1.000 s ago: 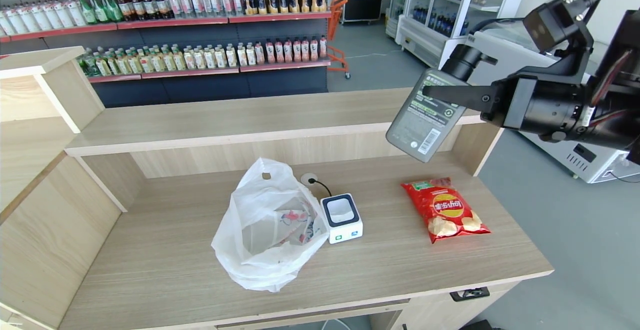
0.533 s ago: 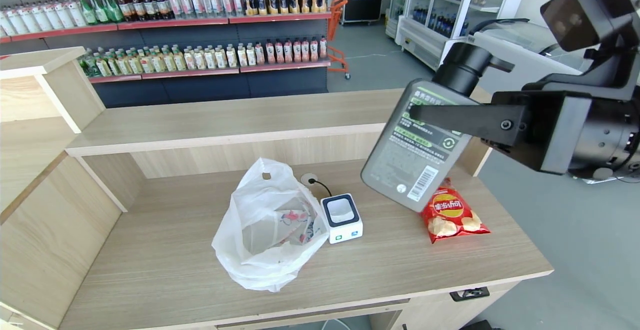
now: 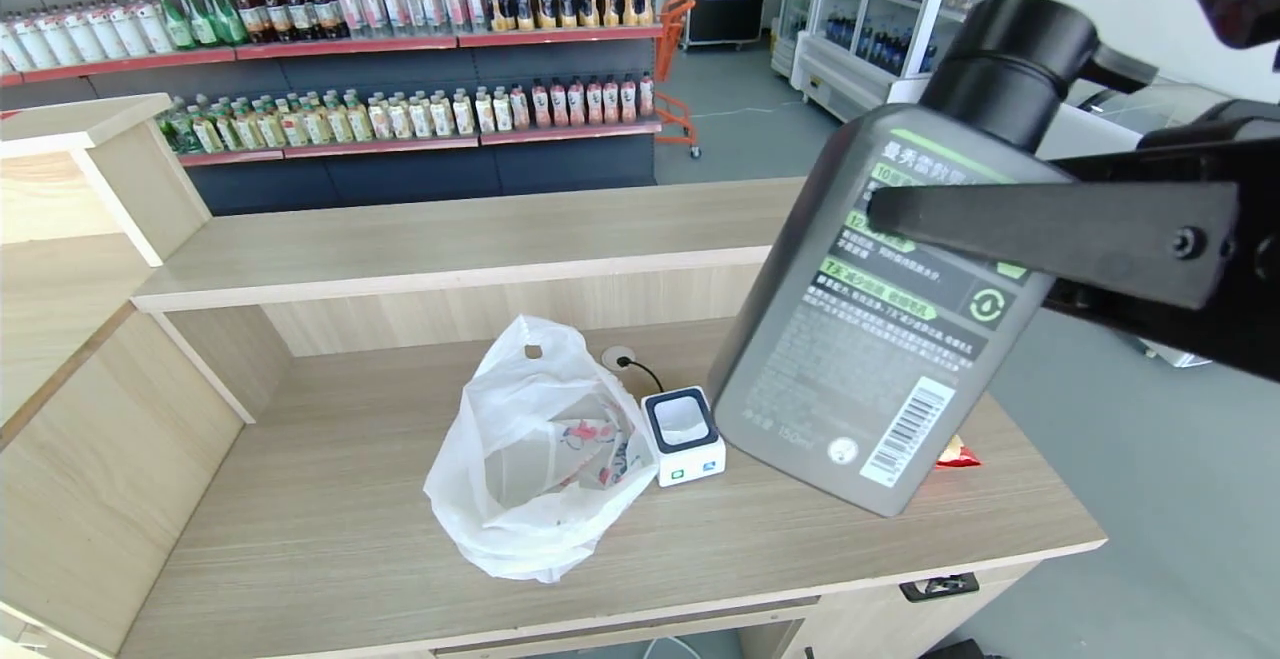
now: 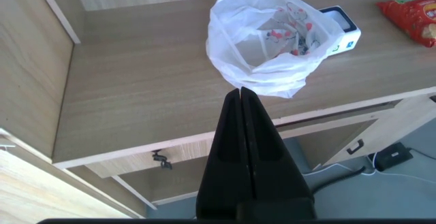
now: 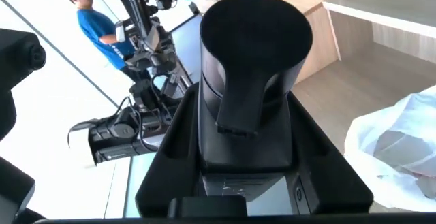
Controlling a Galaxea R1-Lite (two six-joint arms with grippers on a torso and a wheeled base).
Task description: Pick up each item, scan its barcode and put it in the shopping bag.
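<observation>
I'm gripping the grey pump bottle (image 3: pixel 860 359) in my right jaws, tilting it above the worktop (image 3: pixel 330 529); my left jaws are sitting clenched together.

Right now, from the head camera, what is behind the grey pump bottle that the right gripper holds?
Behind the grey pump bottle a red chip bag lies on the counter. Just one corner sticks out past the bottle's base; the bottle covers the rest of it.
</observation>
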